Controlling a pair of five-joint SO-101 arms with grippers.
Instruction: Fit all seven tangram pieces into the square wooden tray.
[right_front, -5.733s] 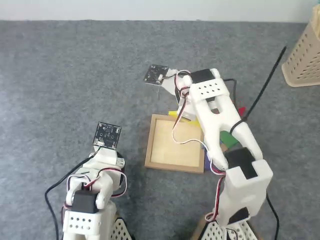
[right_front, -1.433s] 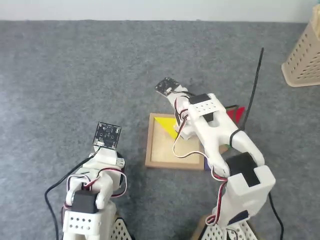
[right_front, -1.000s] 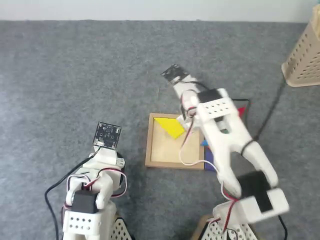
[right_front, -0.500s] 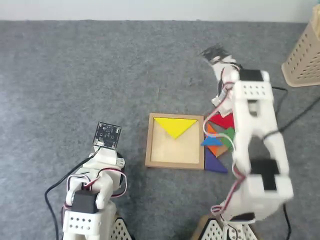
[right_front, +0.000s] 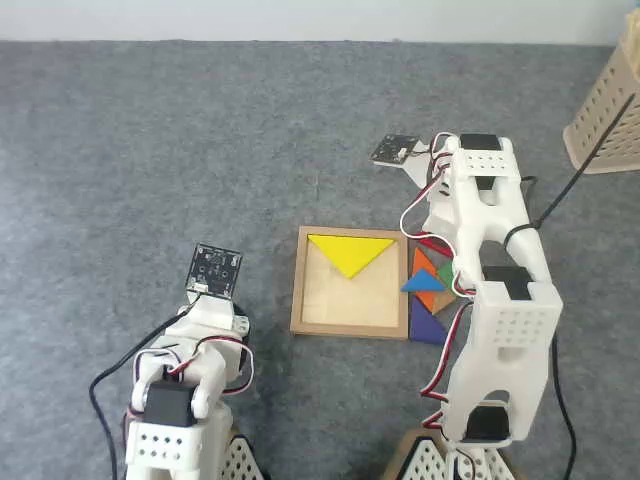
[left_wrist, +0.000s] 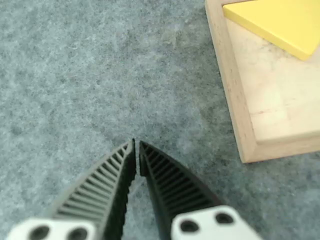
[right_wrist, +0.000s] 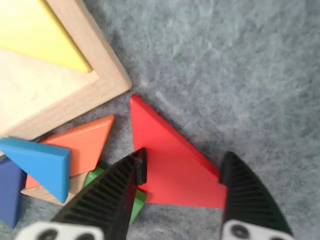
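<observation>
Yellow triangle (right_front: 350, 252) lay in the tray (right_front: 297, 285) (six pieces remained); right gripper (right_wrist: 184, 159) had shifted right, spread wide and empty, astride the red triangle (right_wrist: 165, 150).

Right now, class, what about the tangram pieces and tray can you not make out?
High view: the right arm covers some loose pieces, so their count is unsure.
Right wrist view: the right gripper and red triangle hide most of the green piece; the edge cuts the dark blue piece.
Left wrist view: the edge cuts the tray.
</observation>
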